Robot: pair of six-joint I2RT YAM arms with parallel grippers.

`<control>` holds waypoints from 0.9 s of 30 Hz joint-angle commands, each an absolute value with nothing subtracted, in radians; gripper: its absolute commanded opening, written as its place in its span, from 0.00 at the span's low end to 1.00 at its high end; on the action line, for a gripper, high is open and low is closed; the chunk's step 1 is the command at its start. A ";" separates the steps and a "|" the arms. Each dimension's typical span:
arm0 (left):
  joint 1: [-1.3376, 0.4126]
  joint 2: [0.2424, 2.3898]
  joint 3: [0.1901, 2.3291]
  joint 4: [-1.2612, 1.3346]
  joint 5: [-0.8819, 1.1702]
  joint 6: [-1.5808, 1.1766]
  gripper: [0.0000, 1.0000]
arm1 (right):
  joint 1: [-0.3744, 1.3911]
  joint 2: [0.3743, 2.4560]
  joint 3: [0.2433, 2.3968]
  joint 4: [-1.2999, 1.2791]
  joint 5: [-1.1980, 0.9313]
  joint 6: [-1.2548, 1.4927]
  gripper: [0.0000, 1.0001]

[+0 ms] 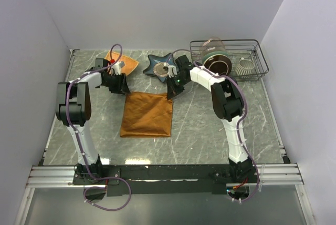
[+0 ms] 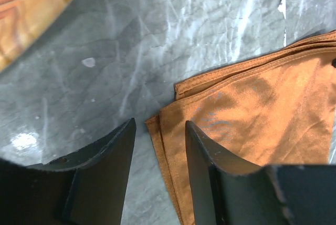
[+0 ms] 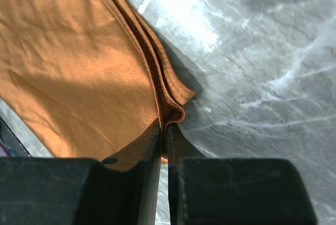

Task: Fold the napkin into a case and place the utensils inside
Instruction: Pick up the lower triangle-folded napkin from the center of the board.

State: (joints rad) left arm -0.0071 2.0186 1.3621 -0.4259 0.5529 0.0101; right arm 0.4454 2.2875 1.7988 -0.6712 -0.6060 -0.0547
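Napkin (image 1: 147, 114) lies folded flat mid-table. Right gripper (image 3: 164, 140) is pinched shut on its far right corner. Left gripper (image 2: 157, 167) is partly open with the far left corner between the jaws, nothing held. We'd close left on every layer first, then lift both corners level, keep that edge taut and lay it over squarely.

Wire rack (image 1: 236, 40) holds a tipped glass jar (image 1: 211, 48), a brown bowl (image 1: 219, 65) and a white ribbed cup (image 1: 245, 66). Star dish (image 1: 153, 63) and orange plate (image 1: 127, 67) each carry something small. We can't tell if those are the utensils.

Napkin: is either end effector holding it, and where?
The right end effector pinches the napkin at its far right corner, across the stacked layers. The left end effector is open over the far left corner, gripping nothing.
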 commanded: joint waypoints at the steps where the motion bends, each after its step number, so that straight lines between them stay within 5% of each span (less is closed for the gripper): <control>1: -0.003 2.022 1.387 -0.425 0.531 0.008 0.49 | 0.472 2.210 1.815 -0.623 -0.629 -0.109 0.15; 13: -0.008 2.062 1.396 -0.495 0.554 0.052 0.39 | 0.483 2.215 1.809 -0.580 -0.634 -0.117 0.16; 27: 0.025 1.982 1.315 -0.526 0.429 0.022 0.46 | 0.486 2.258 1.824 -0.604 -0.592 -0.169 0.17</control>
